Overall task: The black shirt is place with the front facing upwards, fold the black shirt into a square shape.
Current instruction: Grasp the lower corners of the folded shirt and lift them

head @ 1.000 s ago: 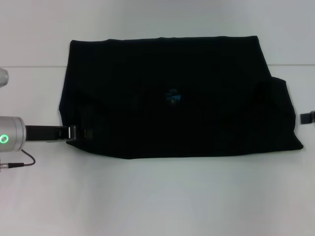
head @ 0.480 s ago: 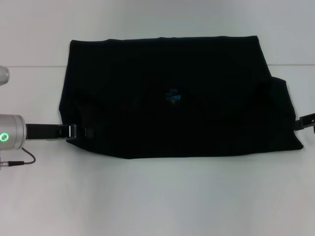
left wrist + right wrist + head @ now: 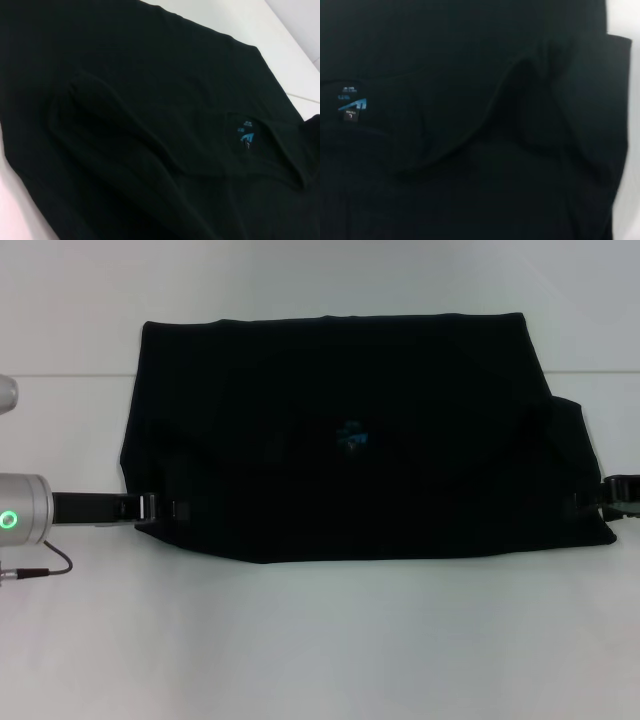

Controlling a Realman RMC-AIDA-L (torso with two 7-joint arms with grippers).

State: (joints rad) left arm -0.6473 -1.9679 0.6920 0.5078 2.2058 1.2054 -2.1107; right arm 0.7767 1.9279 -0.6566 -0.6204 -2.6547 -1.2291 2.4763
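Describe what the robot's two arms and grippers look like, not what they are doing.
The left arm is a silver cylinder with a glowing green ring light and a thin dark cable trailing below; its left gripper is black with small silver fittings. Only the right gripper's black tip shows.

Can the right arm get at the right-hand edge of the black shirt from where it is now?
Probably yes. The right gripper is already at the black shirt's right edge, low on that side, with black cloth beneath it. Whether it has hold of the cloth can't be told.

The black shirt's (image 3: 340, 430) blue neck label (image 3: 246, 134) is unreadable.
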